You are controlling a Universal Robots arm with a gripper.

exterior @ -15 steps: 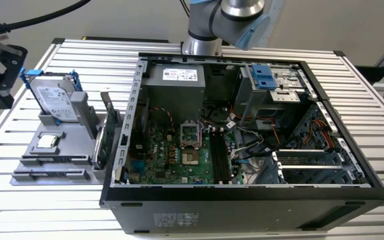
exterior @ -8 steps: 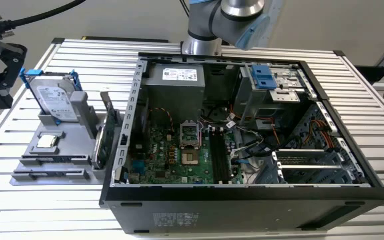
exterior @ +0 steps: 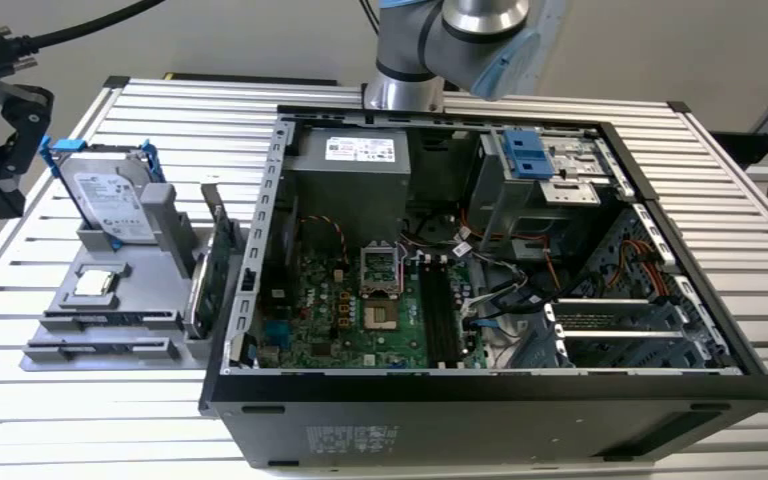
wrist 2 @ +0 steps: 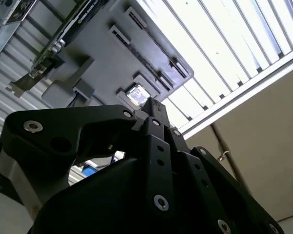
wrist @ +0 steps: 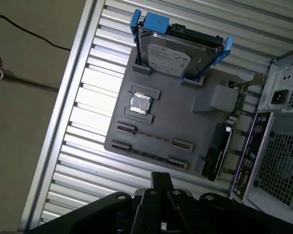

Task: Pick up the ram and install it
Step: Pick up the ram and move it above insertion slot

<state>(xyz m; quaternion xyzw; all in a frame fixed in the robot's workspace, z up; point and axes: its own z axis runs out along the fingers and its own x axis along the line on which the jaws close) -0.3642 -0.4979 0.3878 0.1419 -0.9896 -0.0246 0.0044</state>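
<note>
A slatted metal table [exterior: 747, 255] carries an open computer case [exterior: 491, 420] and grey tray [exterior: 151, 297].

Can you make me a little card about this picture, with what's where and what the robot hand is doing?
Gripper: shut, holding nothing, hovers near the holder
Ram: thin stick that seems to stand on edge in the holder, not picked up yet
Holder: gray tray on the table, at the exterior view's left of the case
Also in holder: hard drive, chip, green card
Case: open, motherboard showing
Table: metal slats
</note>
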